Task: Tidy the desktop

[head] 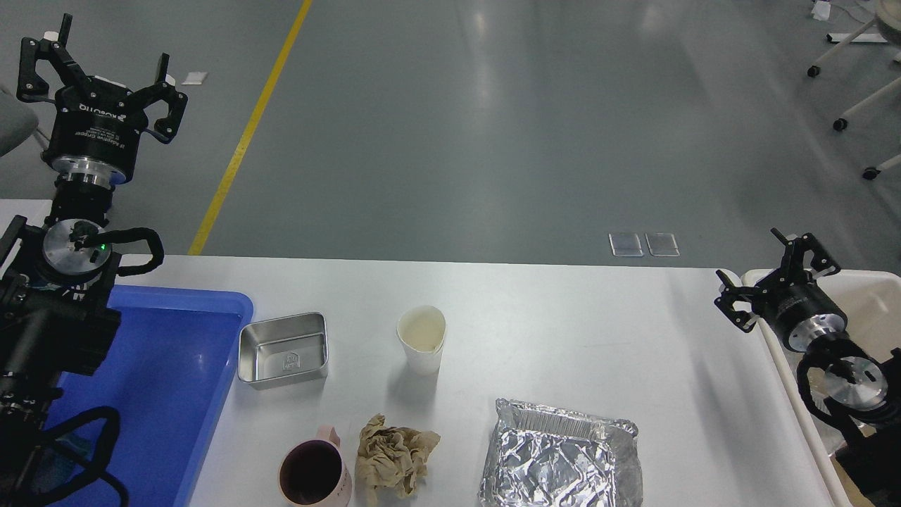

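Grey workshop floor with a yellow line runs behind the desktop, the wide white tabletop filling the lower view. Tidying looks barely begun: five items sit loose on it, one steel tin, one paper cup, one pink mug, one crumpled brown paper and one foil tray. One blue tray at left and one cream bin at right seem to hold none of them. Left gripper is raised, spread wide and empty; right gripper, above the bin's edge, is likewise spread and empty
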Action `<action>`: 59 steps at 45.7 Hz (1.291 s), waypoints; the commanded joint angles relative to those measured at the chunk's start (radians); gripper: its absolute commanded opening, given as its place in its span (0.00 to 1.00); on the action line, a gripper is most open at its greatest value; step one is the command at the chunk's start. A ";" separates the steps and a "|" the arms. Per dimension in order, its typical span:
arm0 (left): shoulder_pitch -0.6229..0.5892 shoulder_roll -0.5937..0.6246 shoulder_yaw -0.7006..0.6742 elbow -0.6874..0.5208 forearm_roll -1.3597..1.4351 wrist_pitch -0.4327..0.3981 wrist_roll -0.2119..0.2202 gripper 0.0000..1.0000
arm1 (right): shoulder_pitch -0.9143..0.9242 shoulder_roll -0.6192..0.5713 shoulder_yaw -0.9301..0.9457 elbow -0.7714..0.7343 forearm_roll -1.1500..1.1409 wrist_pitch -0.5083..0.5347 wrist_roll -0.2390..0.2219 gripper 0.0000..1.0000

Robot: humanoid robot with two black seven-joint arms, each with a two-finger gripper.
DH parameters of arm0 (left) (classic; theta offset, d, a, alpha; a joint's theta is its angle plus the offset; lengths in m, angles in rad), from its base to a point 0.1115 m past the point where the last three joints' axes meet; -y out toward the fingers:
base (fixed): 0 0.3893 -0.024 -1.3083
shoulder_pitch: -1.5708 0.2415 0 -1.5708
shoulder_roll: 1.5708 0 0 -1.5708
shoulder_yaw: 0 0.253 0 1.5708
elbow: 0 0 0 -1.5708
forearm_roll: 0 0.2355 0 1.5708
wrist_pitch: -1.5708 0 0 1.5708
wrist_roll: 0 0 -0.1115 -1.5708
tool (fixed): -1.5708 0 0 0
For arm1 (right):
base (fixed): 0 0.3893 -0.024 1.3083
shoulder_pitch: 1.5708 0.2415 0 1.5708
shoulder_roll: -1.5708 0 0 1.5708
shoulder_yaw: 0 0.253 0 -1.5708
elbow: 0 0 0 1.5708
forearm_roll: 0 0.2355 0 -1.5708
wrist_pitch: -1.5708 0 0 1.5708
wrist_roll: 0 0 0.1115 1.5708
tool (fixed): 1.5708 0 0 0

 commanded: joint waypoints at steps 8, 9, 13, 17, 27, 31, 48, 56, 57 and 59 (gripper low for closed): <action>-0.003 0.289 0.356 0.002 0.009 0.000 0.014 1.00 | 0.002 -0.005 0.009 0.001 0.002 0.008 0.000 1.00; -0.009 0.317 0.412 0.002 0.009 0.000 0.021 1.00 | 0.002 -0.006 0.009 0.001 0.000 0.008 0.000 1.00; -0.081 0.408 0.642 -0.010 0.009 -0.003 0.041 1.00 | -0.004 -0.008 0.014 0.001 0.002 0.012 0.000 1.00; -0.169 0.487 0.880 -0.021 0.009 -0.038 0.038 1.00 | -0.009 -0.008 0.018 0.001 0.004 0.015 0.000 1.00; -0.391 0.705 1.345 -0.204 0.014 -0.184 0.064 1.00 | -0.009 -0.009 0.054 0.001 0.004 0.017 0.000 1.00; -0.497 0.780 1.538 -0.326 0.016 -0.190 0.098 1.00 | -0.003 -0.017 0.055 0.001 0.004 0.017 0.000 1.00; -0.624 1.050 1.815 -0.740 0.198 -0.289 0.293 1.00 | 0.008 -0.049 0.055 0.002 0.004 0.021 0.000 1.00; -0.629 1.112 1.812 -0.789 0.321 -0.420 0.327 1.00 | 0.003 -0.061 0.055 0.002 0.005 0.023 0.000 1.00; -0.627 1.112 1.812 -0.791 0.330 -0.434 0.331 1.00 | 0.003 -0.061 0.055 0.002 0.005 0.023 0.000 1.00; -0.623 1.112 1.813 -0.797 0.345 -0.454 0.345 1.00 | 0.003 -0.061 0.057 0.002 0.004 0.028 0.000 1.00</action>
